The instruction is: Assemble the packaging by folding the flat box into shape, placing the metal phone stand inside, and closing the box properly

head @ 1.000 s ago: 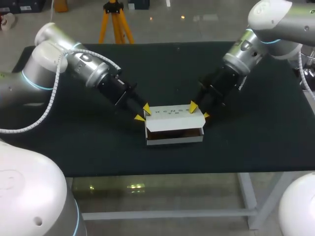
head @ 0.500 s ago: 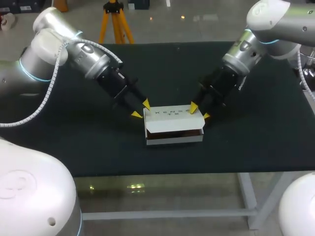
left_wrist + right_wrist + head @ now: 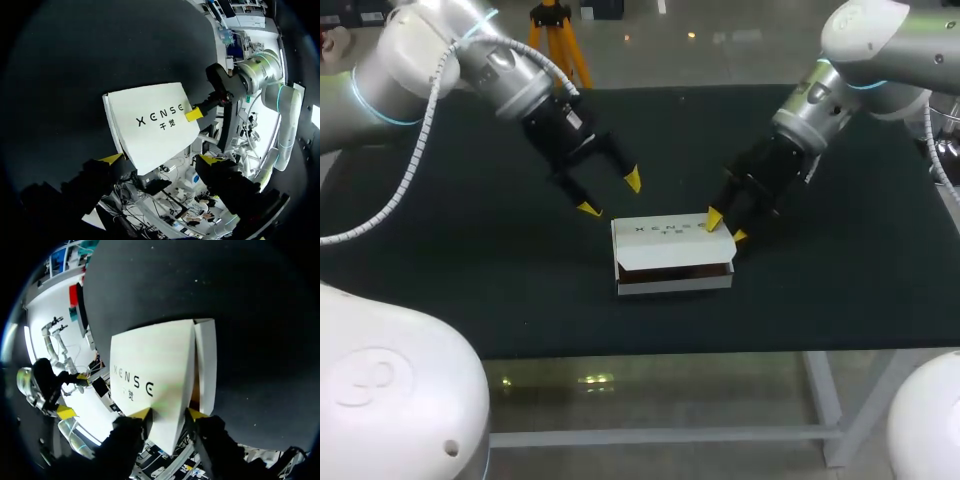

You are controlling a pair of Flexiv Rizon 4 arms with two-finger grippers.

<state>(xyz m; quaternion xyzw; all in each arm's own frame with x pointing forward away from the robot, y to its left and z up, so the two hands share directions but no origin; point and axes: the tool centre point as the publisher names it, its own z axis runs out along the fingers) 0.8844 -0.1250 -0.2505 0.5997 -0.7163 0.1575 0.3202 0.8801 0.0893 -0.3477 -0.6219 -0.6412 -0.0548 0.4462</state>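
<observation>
With the box (image 3: 675,281) mid-worktop (image 3: 470,300), its lid (image 3: 665,238) not quite down, the right hand (image 3: 725,227) at the lid's right end (grip I can't tell) should press gently, the spread left hand (image 3: 610,194) hovering clear then tucking squarely.

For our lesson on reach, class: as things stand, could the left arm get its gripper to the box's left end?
Probably yes. The left gripper hangs open just behind that end of the box, with nothing between them; the right gripper is at the opposite corner.
</observation>
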